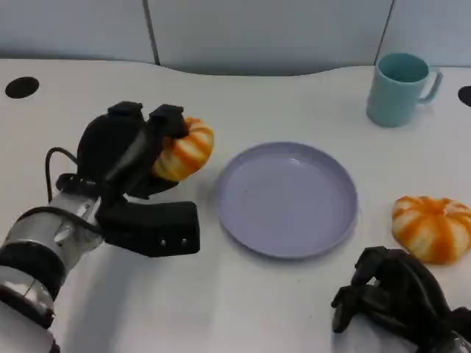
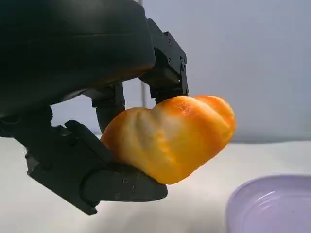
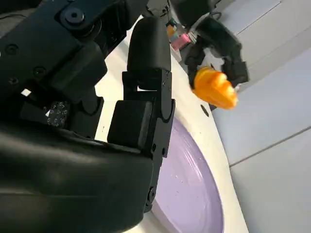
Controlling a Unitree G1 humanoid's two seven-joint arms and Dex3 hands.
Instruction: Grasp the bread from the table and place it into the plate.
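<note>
Left of the lilac plate [image 1: 287,198], the left hand [image 1: 136,158] grips an orange striped bread [image 1: 185,149] clear of the table [image 1: 280,95]. Near the plate's other side, the right hand [image 1: 394,294] rests with fingers curled, holding nothing.

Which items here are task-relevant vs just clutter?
In the job:
- bread, gripped off the table by the left hand
- purple plate, nothing in it yet

Just lying about:
- teal mug at the far right
- second bread right of the plate
- right hand, holding nothing
</note>
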